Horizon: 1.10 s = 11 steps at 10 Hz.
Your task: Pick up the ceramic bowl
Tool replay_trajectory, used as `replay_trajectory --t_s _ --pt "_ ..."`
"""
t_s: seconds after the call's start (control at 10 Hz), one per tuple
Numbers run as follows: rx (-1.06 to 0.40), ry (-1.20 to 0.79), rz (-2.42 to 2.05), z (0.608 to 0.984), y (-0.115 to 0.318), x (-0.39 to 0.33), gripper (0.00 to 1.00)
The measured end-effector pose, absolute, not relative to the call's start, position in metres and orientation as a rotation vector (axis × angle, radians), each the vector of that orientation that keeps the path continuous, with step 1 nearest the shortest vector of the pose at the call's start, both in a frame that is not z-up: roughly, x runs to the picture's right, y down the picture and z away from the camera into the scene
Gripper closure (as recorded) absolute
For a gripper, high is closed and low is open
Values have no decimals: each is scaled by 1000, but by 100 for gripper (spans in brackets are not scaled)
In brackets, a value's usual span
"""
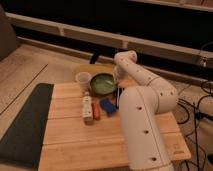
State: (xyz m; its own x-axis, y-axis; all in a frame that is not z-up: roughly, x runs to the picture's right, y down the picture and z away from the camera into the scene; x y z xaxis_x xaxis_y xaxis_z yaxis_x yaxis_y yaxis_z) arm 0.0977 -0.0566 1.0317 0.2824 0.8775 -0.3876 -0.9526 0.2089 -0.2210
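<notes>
While approaching, lower gripper (118,93) at right rim of ceramic bowl (102,83). Bowl location: far part of wooden table (70,140), just right of pale cup (83,81). Jaw opening: cannot tell. Straddle rim; avoid blue object (108,106) nearer than bowl.

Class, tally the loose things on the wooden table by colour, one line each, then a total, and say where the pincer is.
Green: 1, ceramic bowl
Whitish: 2, cup, bottle
Blue: 1, packet
Orange-red: 1, small item
Black: 1, striped item
Total: 6
Pincer hangs at the bowl's right edge.
</notes>
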Motion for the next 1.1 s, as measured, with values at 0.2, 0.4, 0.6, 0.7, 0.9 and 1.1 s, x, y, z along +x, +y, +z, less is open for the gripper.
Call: replay_trajectory --t_s 0.2,0.4,0.6,0.7,0.9,1.1 --pt "-405 157 1278 1023 -85 95 100" --pt "-354 108 1264 1011 -115 87 100" --pt "-318 51 1251 995 -139 75 100" --pt "-310 27 1240 988 -147 67 100" --pt "-271 40 1212 967 -160 68 100" --pt "-223 62 1201 942 -173 80 100"
